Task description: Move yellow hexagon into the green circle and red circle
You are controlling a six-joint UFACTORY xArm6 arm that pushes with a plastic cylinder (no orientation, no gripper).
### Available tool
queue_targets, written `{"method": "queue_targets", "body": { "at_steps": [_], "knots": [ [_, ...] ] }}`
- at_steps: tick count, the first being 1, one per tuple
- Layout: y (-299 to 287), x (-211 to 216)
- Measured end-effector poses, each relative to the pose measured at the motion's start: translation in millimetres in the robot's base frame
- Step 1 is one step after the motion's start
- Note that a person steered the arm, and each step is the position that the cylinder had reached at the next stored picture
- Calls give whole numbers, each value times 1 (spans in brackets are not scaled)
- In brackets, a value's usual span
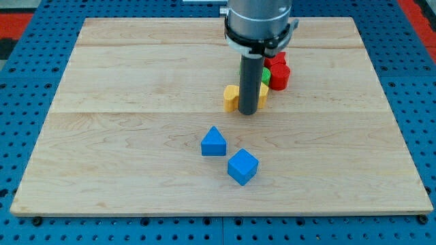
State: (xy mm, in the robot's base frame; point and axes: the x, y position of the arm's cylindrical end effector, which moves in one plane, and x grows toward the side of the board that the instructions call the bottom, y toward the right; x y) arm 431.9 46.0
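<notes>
Near the view's top centre, our rod hides most of the yellow hexagon, with my tip at its lower left. We carry no fingers, only the rod. Just beyond to the view's right sit the green block and red block. We judge the push nearly finished; next we nudge the hexagon up-right until it touches them.

Wooden board carries yellow, green, red, two blue blocks.
</notes>
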Motion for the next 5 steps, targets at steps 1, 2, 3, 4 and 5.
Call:
{"method": "queue_targets", "body": {
  "at_steps": [1, 2, 3, 4, 5],
  "knots": [
    [0, -2],
    [0, 5],
    [0, 5],
    [60, 2],
    [144, -26]
  ]
}}
